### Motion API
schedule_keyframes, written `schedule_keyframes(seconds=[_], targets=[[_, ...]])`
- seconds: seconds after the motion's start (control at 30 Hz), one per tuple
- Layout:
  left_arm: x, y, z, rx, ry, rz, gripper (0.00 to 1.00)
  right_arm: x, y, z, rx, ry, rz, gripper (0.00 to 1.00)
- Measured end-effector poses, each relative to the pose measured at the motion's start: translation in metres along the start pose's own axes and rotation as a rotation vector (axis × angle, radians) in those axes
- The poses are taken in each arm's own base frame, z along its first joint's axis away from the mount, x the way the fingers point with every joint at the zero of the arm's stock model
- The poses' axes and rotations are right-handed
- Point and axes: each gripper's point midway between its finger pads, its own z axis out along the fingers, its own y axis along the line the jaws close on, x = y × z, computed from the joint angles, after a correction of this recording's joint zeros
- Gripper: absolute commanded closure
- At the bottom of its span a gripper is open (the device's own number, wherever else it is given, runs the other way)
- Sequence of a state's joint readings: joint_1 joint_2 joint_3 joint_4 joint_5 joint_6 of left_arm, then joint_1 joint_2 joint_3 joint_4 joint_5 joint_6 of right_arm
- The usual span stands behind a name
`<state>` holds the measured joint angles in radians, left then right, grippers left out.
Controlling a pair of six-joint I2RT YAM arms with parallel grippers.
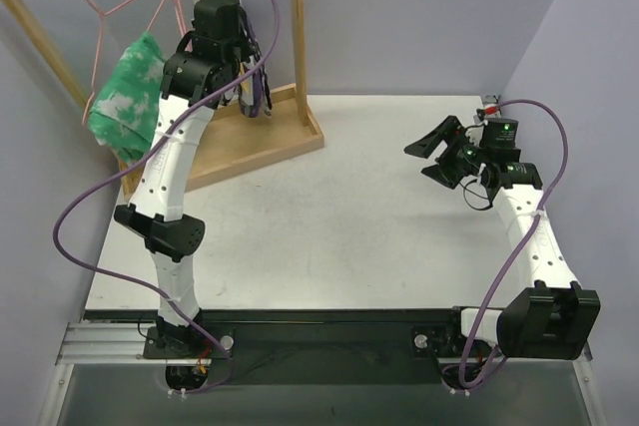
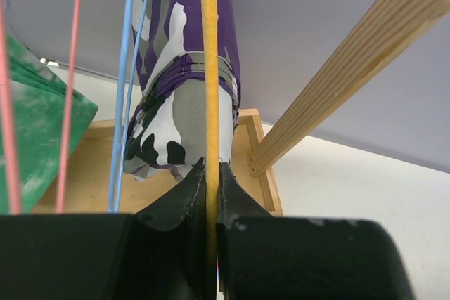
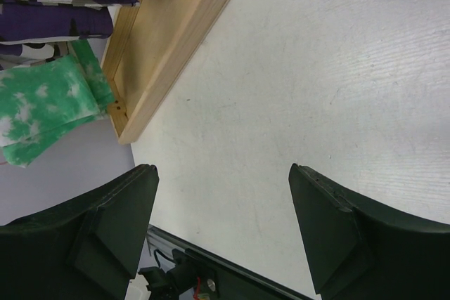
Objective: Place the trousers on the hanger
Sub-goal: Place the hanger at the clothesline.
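- The white table (image 1: 349, 207) lies under the right jaws, which hang over it and do not touch it.
- The wooden rack (image 2: 351, 68) has a slanted bar up and to the right of the left jaws. Its flat base (image 3: 169, 40) is far off to the upper left of the right jaws.
- The trousers (image 2: 186, 40) hang bunched up just past the tips of the left jaws, right behind the yellow wire. I cannot tell if they are resting on that wire. They are well away from the right jaws.
- The green-and-white garment (image 2: 35, 124) hangs to the left of the left jaws, past the blue and pink wires.
- The right gripper (image 3: 221, 168) has its jaws spread wide with nothing between them.
- The left gripper (image 2: 209, 173) has its jaws squeezed tight on the hanger.
- The hanger (image 2: 208, 68) is a thin yellow wire. It runs straight up out from between the left jaws.
- The blue hanger (image 2: 125, 68) has two thin wires just left of the left jaws, not touching them.
- The pink hanger (image 2: 70, 68) is a bit further left, in front of the green-and-white garment.
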<state>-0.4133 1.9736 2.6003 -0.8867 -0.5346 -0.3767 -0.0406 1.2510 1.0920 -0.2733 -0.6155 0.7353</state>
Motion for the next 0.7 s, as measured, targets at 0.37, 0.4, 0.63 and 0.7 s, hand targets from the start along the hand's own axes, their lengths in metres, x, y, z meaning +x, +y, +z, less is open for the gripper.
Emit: schedule_keyframes(seconds=[0.37,0.4,0.63,0.7], targets=[[0.025,-0.015,0.023,0.036,0.056,-0.036,1.00,-0.005,-0.007,0.001,0.000,0.008,0.026,0.23],[0.025,-0.016,0.023,0.039,0.057,-0.040,1.00,-0.006,-0.008,0.001,0.002,0.005,0.029,0.23],[0.027,-0.019,0.024,0.052,0.063,-0.051,0.97,-0.008,-0.009,0.001,0.002,0.008,0.038,0.22],[0.027,-0.020,0.023,0.055,0.064,-0.054,0.79,-0.010,-0.008,0.002,-0.002,0.010,0.036,0.22]])
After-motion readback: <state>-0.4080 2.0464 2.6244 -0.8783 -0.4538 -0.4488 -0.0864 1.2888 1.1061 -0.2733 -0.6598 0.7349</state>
